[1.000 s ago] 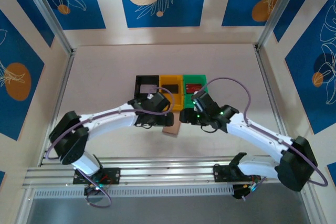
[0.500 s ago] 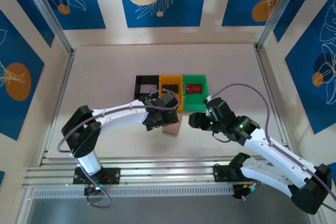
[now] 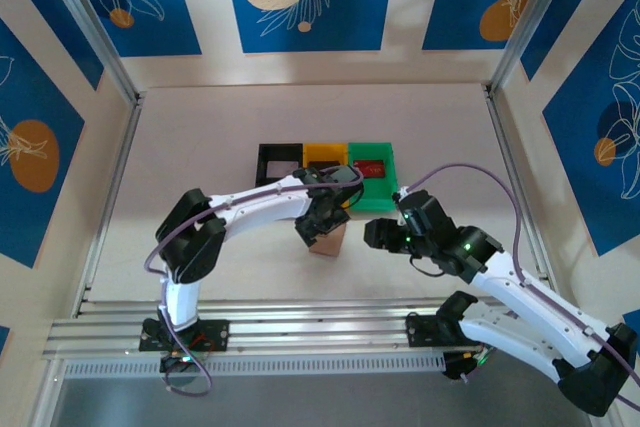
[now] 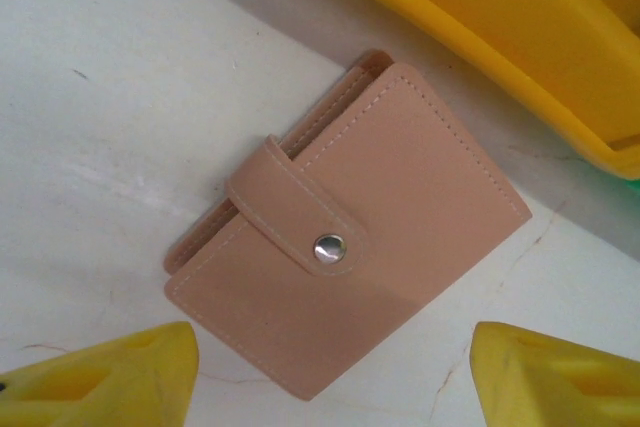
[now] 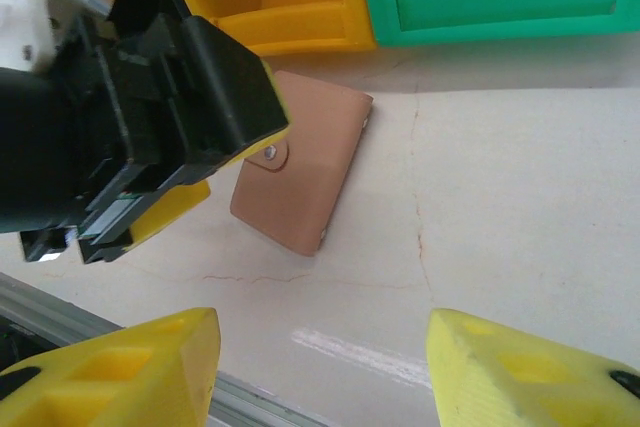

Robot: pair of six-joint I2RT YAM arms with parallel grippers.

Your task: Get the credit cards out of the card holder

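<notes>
Closest to the near edge of the surface [image 3: 200,127], the right fingers [image 5: 130,367] hang well above it. They are spread apart with nothing between them, and their yellow tips point toward the card holder from its right.

A little farther in, about midway between the left and right edges, the card holder [image 4: 350,247] lies flat on the surface. It is folded shut, with its tab snapped down over the tan cover. The left fingers [image 4: 110,377] hover directly over it. They are released and set wide, one yellow tip to each side of the holder's lower corner, and neither presses on the leather.

Just beyond the holder is the yellow bin [image 3: 325,154], with a thin strip of bare surface showing between the two. It is the middle one of three bins in a row side by side toward the far edge. The black bin [image 3: 266,160] is on its left and the green bin [image 3: 388,179] on its right. A red card [image 3: 368,167] lies inside the green bin.
</notes>
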